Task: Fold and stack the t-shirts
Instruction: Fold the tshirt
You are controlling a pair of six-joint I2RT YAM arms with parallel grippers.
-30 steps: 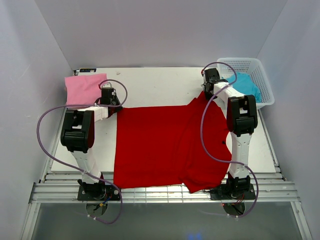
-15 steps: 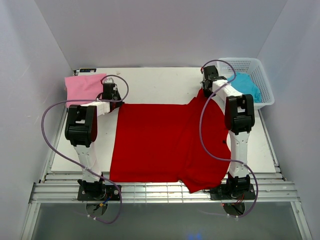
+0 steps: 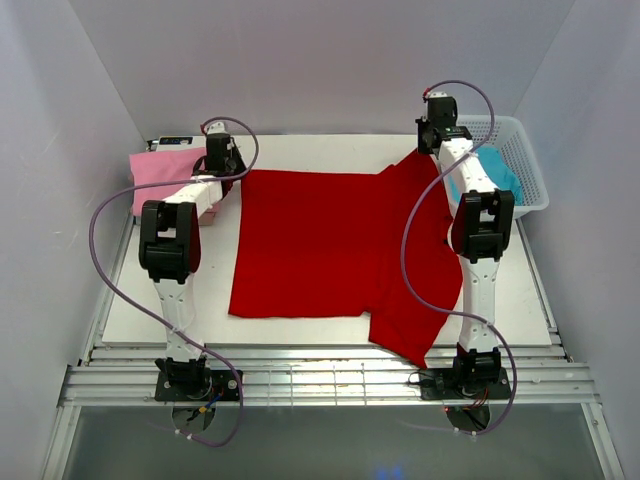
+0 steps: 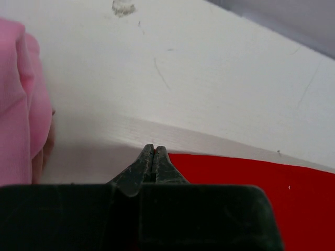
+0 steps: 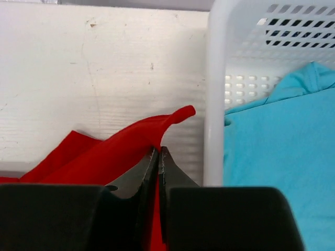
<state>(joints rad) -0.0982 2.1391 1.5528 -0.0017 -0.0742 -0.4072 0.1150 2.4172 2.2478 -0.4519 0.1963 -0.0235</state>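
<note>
The bright red t-shirt [image 3: 320,245] lies spread over the middle of the white table [image 3: 300,150], one sleeve trailing toward the near edge. My left gripper [image 3: 235,170] is shut on its far left corner; in the left wrist view the jaws [image 4: 153,149] meet at the red edge [image 4: 251,178]. My right gripper [image 3: 432,150] is shut on the far right corner, and the red cloth [image 5: 115,146] rises from between its jaws [image 5: 158,152]. A folded pink t-shirt [image 3: 165,172] lies at the far left. A turquoise t-shirt [image 3: 490,170] sits in the basket.
The white lattice basket [image 3: 525,135] stands at the far right corner, its wall [image 5: 214,104] right beside my right gripper. The pink t-shirt [image 4: 15,104] lies just left of my left gripper. Grey walls close in the table on three sides.
My left gripper has shut on the red shirt's corner. Both grippers moved toward the far edge and drew the shirt away from the near edge.
</note>
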